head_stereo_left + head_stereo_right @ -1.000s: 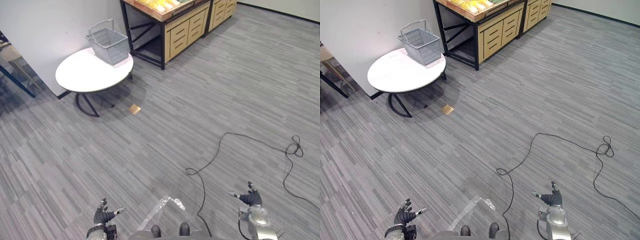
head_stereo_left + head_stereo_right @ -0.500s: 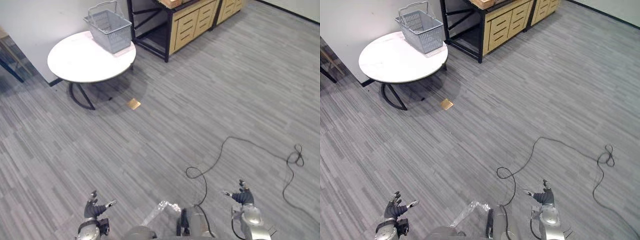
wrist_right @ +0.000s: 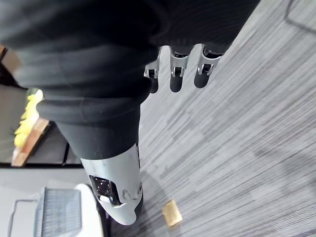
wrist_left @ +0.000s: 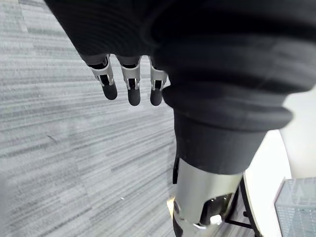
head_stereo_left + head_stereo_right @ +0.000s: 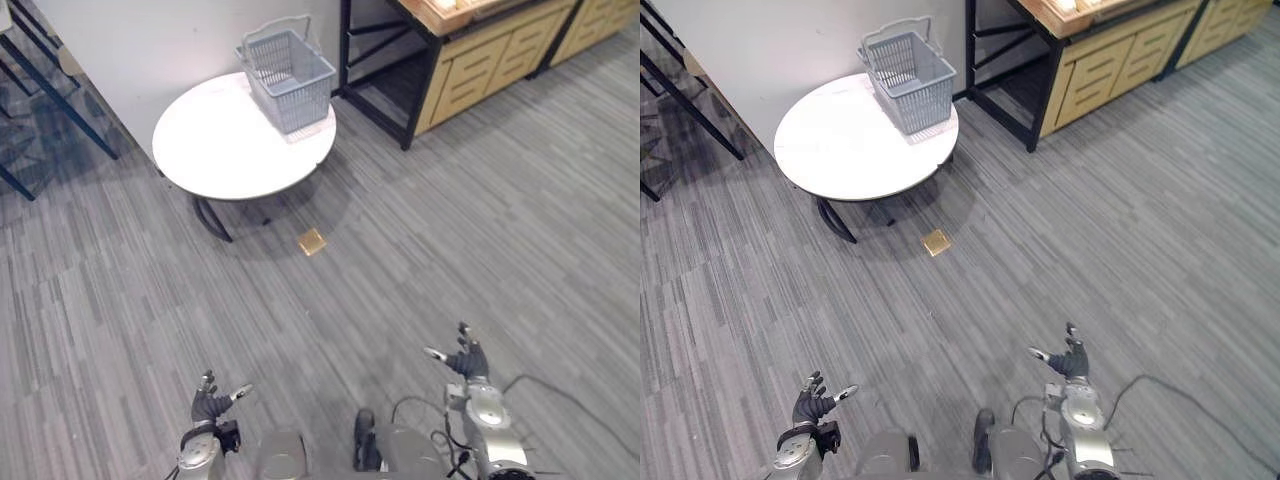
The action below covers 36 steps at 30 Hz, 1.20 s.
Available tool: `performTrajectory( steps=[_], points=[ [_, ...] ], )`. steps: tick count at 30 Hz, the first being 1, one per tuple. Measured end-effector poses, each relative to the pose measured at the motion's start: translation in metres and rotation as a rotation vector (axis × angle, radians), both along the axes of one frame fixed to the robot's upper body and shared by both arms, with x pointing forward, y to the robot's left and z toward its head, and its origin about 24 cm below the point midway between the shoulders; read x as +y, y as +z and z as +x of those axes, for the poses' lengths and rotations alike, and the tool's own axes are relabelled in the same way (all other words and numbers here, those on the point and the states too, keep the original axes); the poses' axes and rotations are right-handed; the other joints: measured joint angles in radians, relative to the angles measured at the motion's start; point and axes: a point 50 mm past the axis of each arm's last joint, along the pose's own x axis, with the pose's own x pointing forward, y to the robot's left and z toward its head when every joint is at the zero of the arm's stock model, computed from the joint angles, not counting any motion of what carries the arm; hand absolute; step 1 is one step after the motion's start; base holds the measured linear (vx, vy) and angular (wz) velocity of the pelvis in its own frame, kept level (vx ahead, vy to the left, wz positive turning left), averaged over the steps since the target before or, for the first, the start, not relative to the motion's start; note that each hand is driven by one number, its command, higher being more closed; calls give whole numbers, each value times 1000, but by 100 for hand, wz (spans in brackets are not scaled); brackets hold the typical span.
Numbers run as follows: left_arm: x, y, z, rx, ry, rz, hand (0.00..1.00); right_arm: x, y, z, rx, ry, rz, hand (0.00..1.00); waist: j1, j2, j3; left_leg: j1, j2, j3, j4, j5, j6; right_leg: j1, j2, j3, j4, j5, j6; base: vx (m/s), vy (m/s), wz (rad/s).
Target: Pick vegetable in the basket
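Yellow produce [image 3: 24, 121] lies on the wooden top of a stand [image 5: 470, 70], as the right wrist view shows; the eye views give the stand's drawers and black legs, far ahead and to the right. The grey wire basket [image 5: 290, 75] stands upright, handle raised, on the far edge of a round white table [image 5: 215, 150], just beside the stand and near the wall [image 5: 170, 40]. The left wrist view catches a corner of the basket and the table's rim.

Left hand [image 5: 210, 405] and right hand [image 5: 467, 362] hang low and well apart from the table, fingers relaxed and spread, holding nothing. Grey floor [image 5: 450, 230] lies between hands and table, with a small brass plate [image 5: 312, 241] set in it near the table's legs. A blue-legged frame [image 5: 60, 100] stands left of the table.
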Motion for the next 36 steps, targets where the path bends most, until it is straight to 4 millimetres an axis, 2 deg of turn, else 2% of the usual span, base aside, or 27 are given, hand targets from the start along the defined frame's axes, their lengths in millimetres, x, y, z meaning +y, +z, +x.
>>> performTrajectory(
  steps=[1,3,4,5,6,7,8,10,11,12,14,15,16,17,20,21,22,23,24,26,27,28,29,30,32,33,36],
  points=[
    [0,-1,-3,10,-3,1,0,0,2,2,-4,11,-18,0,12,-2,0,4,-27,-17,-169,34,-32,29,-12,16,-10,-19,13,507,105,-36],
    [0,-2,-5,22,0,0,0,1,6,7,-14,43,-56,0,30,4,-1,-1,-49,-40,-397,116,-51,88,-26,39,-27,-61,47,624,220,-37],
    [2,-3,-5,27,3,6,0,2,9,11,-27,54,-70,0,44,-1,-3,-2,-68,-35,-403,227,-27,117,-49,59,-27,-90,74,657,258,-30],
    [3,-3,-4,30,1,9,0,3,11,14,-34,60,-72,0,46,-13,-7,9,-81,-36,-405,279,18,123,-66,63,-25,-96,86,785,325,-4],
    [5,-1,4,16,-7,15,0,10,22,23,-83,83,-75,0,38,-53,-8,-5,-124,-38,-344,289,112,120,-118,62,16,-89,124,536,211,22],
    [4,0,7,7,-11,16,0,11,28,25,-110,88,-78,0,38,-64,-9,-13,-134,-30,-299,263,133,121,-135,65,40,-76,148,808,303,25],
    [5,1,8,5,-16,21,0,13,35,28,-143,98,-86,0,42,-79,-11,-16,-140,-19,-229,219,128,124,-154,77,88,-51,180,541,184,5],
    [10,0,3,22,-18,40,0,22,48,36,-202,136,-113,0,42,-93,-23,30,-152,-11,-143,130,150,84,-166,90,285,49,183,642,231,-3],
    [14,0,-1,35,-24,56,0,27,52,39,-224,158,-132,0,39,-93,-26,112,-156,-11,-168,68,142,12,-177,85,491,199,195,828,316,2],
    [18,0,-2,42,-34,74,0,34,57,43,-246,192,-171,0,38,-95,-27,208,-161,-19,-213,18,131,-108,-210,75,771,222,175,671,253,4],
    [21,1,-1,47,-42,84,0,47,63,49,-274,250,-201,0,33,-93,-26,305,-171,-26,-250,6,149,-244,-233,26,932,111,94,559,148,9],
    [21,1,-1,47,-42,86,0,54,67,52,-290,279,-215,0,27,-84,-23,356,-169,-39,-282,1,157,-293,-226,3,935,72,76,474,80,12],
    [22,1,-1,47,-41,90,0,58,70,53,-304,298,-222,0,23,-78,-19,394,-168,-46,-306,-5,163,-328,-216,-7,920,47,74,357,39,24],
    [23,1,-1,49,-42,96,0,66,77,58,-337,333,-244,0,5,-65,-11,456,-159,-64,-341,-22,148,-381,-192,-37,850,8,79,409,-13,33],
    [25,0,-3,66,-43,109,0,79,94,68,-406,387,-275,0,-17,-60,-7,558,-156,-77,-375,-63,125,-474,-137,-55,516,22,105,396,-57,35],
    [28,-2,-5,88,-67,122,0,81,102,71,-438,402,-294,0,-19,-74,-15,599,-169,-102,-390,-87,107,-483,-104,-22,257,114,141,544,-130,57],
    [29,-3,-7,102,-82,131,0,81,106,73,-452,412,-306,0,-19,-94,-19,621,-189,-126,-397,-102,88,-484,-104,11,137,174,148,557,-183,73],
    [30,-4,-10,118,-95,136,0,81,108,73,-463,421,-317,0,-19,-115,-24,649,-212,-155,-397,-127,72,-484,-113,52,75,234,142,491,-210,90],
    [25,-8,-13,136,-103,123,0,77,111,73,-472,425,-338,0,-22,-105,-28,675,-201,-211,-383,-165,54,-473,-101,85,126,351,88,484,-221,84],
    [19,-11,-16,148,-109,108,0,74,114,74,-481,426,-358,0,-16,-58,-37,659,-157,-256,-348,-168,54,-480,-73,64,171,311,68,459,-211,67],
    [17,-13,-18,161,-114,107,0,74,119,77,-496,427,-369,0,-25,-30,-43,600,-132,-298,-257,-167,52,-477,-71,13,176,282,55,540,-231,102],
    [15,-14,-17,164,-113,101,0,72,123,80,-509,429,-392,0,-48,-6,-35,522,-112,-329,-93,-141,8,-438,-69,-42,156,266,46,443,-186,106],
    [14,-15,-17,164,-112,97,0,74,124,79,-512,435,-397,0,-48,4,-30,485,-98,-323,-1,-110,-19,-408,-61,-56,139,262,36,418,-163,67],
    [10,-16,-22,170,-99,81,0,81,130,78,-531,457,-402,0,-11,18,-25,407,-34,-258,206,-59,-12,-318,-30,-55,82,255,19,377,-134,10],
    [8,-19,-29,193,-104,75,0,92,140,80,-580,487,-398,0,-5,7,-23,366,-1,-199,240,-84,24,-247,-25,-58,40,246,7,338,-100,-9],
    [7,-19,-28,192,-113,75,0,99,149,84,-616,509,-414,0,12,-7,-26,331,-1,-170,176,-89,33,-220,-33,-53,17,242,4,274,-70,-7],
    [7,-17,-22,180,-142,80,0,106,158,92,-645,549,-485,0,11,-10,-25,271,-21,-173,-55,-84,25,-189,-50,-51,-15,239,15,219,2,-3]
  ],
)
